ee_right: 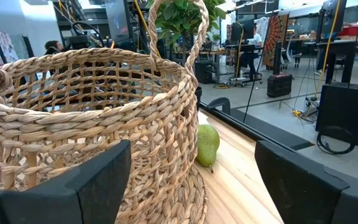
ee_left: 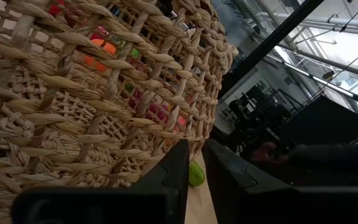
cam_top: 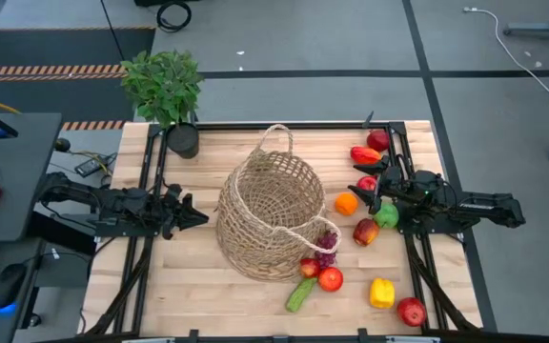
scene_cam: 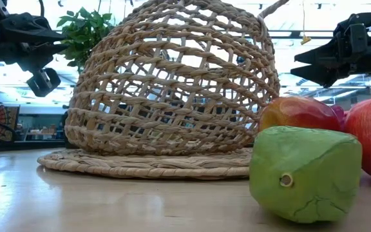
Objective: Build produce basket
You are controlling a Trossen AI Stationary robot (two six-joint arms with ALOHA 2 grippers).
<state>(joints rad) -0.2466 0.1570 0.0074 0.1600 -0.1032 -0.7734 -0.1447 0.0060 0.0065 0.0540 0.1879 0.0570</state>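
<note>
Right gripper (cam_top: 364, 189), fingers spread and empty, hovers over the orange (cam_top: 346, 203) beside the wicker basket (cam_top: 271, 215) at mid-desk; left gripper (cam_top: 198, 215), fingers nearly closed, waits opposite. Best approach: descend squarely over one fruit before closing. No produce appears inside the basket; the fruits lie scattered on the desk (cam_top: 189, 286).

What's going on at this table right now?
A two-armed robot is building a produce basket. The wicker basket sits mid-table, apparently empty; the toy produce lies scattered on the table to its right. The right claw hovers open among the fruit near the orange, holding nothing. The left claw waits, nearly closed, beside the basket.
</note>
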